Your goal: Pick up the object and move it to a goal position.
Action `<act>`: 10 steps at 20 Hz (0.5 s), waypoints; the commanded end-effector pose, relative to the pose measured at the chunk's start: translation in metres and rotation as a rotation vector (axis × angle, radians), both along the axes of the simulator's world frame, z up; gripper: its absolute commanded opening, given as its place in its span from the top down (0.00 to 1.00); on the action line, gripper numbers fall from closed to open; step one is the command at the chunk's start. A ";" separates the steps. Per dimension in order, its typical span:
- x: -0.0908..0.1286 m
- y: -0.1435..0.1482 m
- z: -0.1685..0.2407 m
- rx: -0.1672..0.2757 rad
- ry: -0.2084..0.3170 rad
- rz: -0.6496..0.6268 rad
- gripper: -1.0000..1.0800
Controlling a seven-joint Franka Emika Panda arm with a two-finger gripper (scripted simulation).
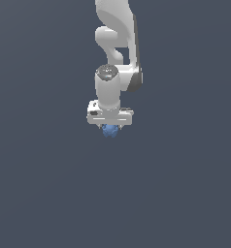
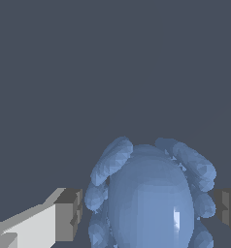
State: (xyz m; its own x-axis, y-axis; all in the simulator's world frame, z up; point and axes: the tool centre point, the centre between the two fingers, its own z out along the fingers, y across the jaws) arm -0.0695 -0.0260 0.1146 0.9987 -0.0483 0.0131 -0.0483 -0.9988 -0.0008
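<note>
The white two-fingered gripper (image 1: 109, 127) is seen closed, with no gap left at either grey pad (image 2: 69, 214); the object is gripped. The small blue, lumpy, roundish object (image 2: 151, 193) is centred between the fingers, directly beneath the palm. No clear long axis is shown.

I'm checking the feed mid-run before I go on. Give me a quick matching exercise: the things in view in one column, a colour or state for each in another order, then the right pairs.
Column 1:
1. the object
2. the gripper
3. the arm
4. finger pads

Column 2:
A. white, reaching down from the top of the exterior view
B. blue and lumpy, sitting between the fingers
C. dark grey, one on each side of the blue item
D. closed, holding the blue item in the wrist view

Pairs: 1-B, 2-D, 3-A, 4-C
</note>
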 end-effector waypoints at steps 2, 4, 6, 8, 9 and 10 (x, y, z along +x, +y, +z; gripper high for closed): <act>0.003 0.013 0.031 -0.001 0.001 -0.001 1.00; 0.005 0.022 0.052 -0.001 0.002 -0.001 1.00; 0.006 0.031 0.072 -0.002 0.003 -0.002 1.00; 0.008 0.039 0.093 -0.002 0.004 -0.002 1.00; 0.010 0.043 0.102 -0.002 0.005 -0.003 1.00; 0.011 0.048 0.113 -0.002 0.005 -0.003 1.00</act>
State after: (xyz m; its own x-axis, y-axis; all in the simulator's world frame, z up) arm -0.0599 0.0152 0.2117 0.9987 -0.0504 0.0096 -0.0504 -0.9987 0.0009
